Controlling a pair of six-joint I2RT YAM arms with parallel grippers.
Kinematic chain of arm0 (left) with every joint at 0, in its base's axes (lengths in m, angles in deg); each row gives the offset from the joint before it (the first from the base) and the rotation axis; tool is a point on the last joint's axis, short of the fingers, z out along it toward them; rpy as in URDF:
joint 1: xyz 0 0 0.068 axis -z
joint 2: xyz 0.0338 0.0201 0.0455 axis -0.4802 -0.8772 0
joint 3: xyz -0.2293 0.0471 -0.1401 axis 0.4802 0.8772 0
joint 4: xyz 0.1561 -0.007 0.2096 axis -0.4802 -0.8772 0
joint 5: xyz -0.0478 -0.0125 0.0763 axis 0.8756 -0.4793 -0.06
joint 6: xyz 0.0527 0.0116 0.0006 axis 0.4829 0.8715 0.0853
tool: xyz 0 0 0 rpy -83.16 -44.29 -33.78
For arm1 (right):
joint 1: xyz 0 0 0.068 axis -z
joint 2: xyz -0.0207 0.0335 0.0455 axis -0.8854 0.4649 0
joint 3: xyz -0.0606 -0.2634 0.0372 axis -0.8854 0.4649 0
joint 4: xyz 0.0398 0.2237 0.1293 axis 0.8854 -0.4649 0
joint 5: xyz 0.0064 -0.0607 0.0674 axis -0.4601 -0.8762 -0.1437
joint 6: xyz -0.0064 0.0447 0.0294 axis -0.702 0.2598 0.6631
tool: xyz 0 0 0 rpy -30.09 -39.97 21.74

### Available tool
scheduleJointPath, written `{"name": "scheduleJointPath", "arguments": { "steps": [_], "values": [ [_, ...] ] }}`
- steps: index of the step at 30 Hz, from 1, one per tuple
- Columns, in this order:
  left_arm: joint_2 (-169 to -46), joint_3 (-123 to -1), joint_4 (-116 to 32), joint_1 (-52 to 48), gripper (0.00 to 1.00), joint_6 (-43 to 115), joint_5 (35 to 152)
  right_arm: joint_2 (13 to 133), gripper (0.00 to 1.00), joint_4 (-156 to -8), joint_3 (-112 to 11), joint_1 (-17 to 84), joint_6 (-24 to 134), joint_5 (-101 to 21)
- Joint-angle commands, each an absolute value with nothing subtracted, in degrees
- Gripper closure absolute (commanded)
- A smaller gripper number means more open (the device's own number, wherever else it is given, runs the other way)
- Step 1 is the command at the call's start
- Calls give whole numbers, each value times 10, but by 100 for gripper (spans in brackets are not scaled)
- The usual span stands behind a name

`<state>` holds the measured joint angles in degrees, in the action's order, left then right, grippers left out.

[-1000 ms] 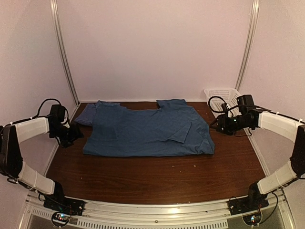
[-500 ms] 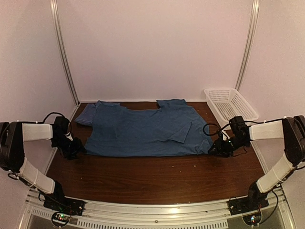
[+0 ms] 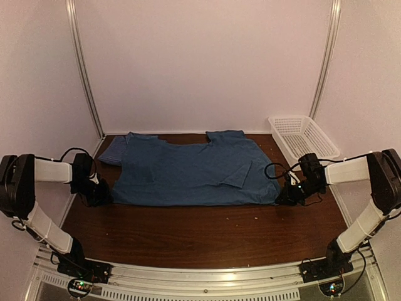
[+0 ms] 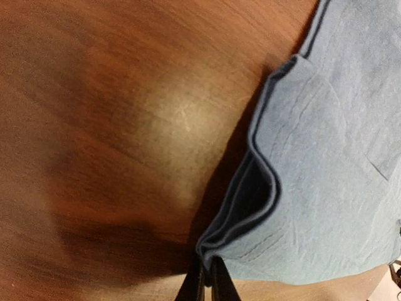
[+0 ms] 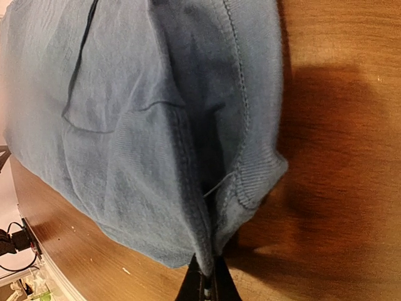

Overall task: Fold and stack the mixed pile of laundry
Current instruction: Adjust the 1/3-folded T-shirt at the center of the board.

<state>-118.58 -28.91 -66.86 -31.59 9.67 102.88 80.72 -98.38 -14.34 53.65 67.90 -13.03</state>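
The teal-blue t-shirt (image 3: 194,172) lies spread flat across the back half of the wooden table (image 3: 207,232). A strip of the blue-and-white checked shirt (image 3: 113,150) shows at its far left edge. My left gripper (image 3: 106,197) sits low at the t-shirt's near-left corner. In the left wrist view the left gripper (image 4: 208,271) is shut on the folded hem of the t-shirt (image 4: 326,175). My right gripper (image 3: 281,197) is at the near-right corner. The right wrist view shows the right gripper (image 5: 208,271) shut on the layered edge of the t-shirt (image 5: 125,125).
A white lattice basket (image 3: 302,135) stands at the back right corner, just behind the right arm. Pale walls close in the table on three sides. Bare wood runs between the t-shirt's near edge and the arm bases.
Both arms came down and inward to the t-shirt's near corners. Their jaws, open a second ago, have closed on the cloth. The right arm has moved off the basket.
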Motion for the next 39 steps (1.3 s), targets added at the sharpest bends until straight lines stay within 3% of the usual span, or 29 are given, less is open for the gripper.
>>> {"name": "scheduleJointPath", "arguments": {
  "steps": [1,9,21,29,39],
  "values": [
    [-1179,-282,-683,-315,100,98,1013,788,100,-1008,-159,538,671,-163],
    [-1156,-318,-651,-315,100,119,1048,761,100,-1011,-198,549,682,-140],
    [-1159,-542,-700,-316,100,128,1065,780,100,-1061,-423,578,697,-128],
    [-1216,-739,-667,-317,100,125,1109,828,100,-1089,-647,586,713,-109],
    [-1265,-991,-728,-316,100,124,1134,916,100,-1235,-997,590,692,-125]
  ]
}}
